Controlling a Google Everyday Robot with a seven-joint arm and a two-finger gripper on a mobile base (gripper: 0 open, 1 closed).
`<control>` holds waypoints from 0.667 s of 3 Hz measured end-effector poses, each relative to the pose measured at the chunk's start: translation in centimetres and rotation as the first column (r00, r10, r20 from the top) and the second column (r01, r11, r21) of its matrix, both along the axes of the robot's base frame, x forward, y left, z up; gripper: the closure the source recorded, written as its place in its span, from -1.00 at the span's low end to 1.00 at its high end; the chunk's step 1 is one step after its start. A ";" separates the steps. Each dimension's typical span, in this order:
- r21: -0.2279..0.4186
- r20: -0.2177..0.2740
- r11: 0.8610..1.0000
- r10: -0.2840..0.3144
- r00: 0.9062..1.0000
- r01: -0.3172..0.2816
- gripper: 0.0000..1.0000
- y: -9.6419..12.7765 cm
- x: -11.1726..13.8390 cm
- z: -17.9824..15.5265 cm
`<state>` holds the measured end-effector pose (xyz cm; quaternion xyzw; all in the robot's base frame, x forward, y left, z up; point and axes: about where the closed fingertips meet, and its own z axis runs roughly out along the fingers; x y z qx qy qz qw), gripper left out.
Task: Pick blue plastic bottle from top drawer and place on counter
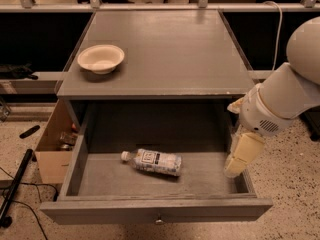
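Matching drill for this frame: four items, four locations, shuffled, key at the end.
1. blue plastic bottle
2. cream bowl
3. gripper
4. cardboard box

A. on the counter, left side
B. on the floor, left of the top drawer
C. lying on its side in the top drawer
D. at the top drawer's right wall

Pairs: 1-C, 2-A, 3-D, 4-B
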<state>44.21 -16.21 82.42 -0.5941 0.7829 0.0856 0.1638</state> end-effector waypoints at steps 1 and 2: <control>0.061 -0.029 0.998 -0.019 0.999 0.021 -1.00 0.5 0.0 -2.5; 0.169 -0.098 0.983 -0.060 0.993 0.076 -1.00 2.1 -0.2 -7.3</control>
